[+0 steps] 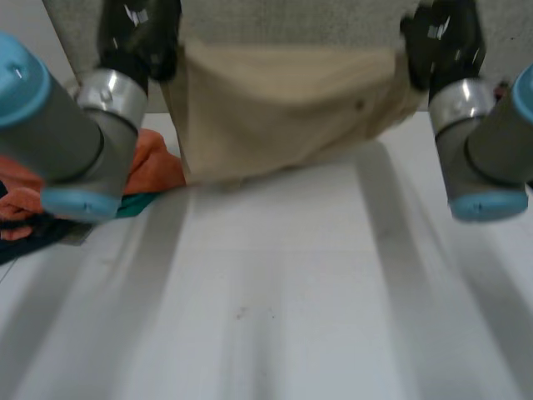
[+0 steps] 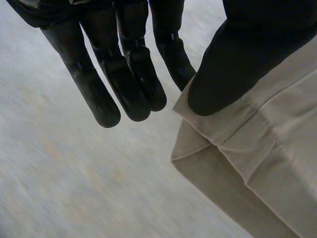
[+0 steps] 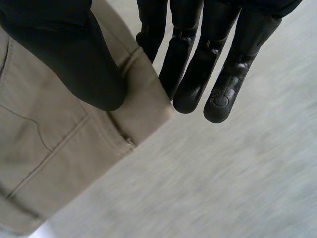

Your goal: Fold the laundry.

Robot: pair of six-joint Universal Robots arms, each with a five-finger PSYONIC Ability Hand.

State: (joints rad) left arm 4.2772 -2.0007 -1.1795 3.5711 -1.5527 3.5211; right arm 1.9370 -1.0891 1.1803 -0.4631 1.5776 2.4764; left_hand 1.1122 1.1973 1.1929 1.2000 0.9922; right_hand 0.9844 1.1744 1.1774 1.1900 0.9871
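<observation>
A beige garment (image 1: 283, 108) hangs stretched between my two hands above the far part of the white table (image 1: 275, 292). My left hand (image 1: 137, 37) pinches its left upper corner: in the left wrist view the thumb (image 2: 237, 64) presses the beige garment's seamed corner (image 2: 247, 148) against the straight fingers (image 2: 124, 84). My right hand (image 1: 441, 42) holds the right upper corner the same way, with the thumb (image 3: 74, 59) on the beige garment's stitched edge (image 3: 59, 148) and the fingers (image 3: 208, 74) behind it. The cloth's lower edge sags just above the tabletop.
A pile of other laundry lies at the table's left: an orange piece (image 1: 154, 162), a teal piece (image 1: 137, 204) and dark cloth (image 1: 29, 237). A grey wall panel (image 1: 291, 21) stands behind the table.
</observation>
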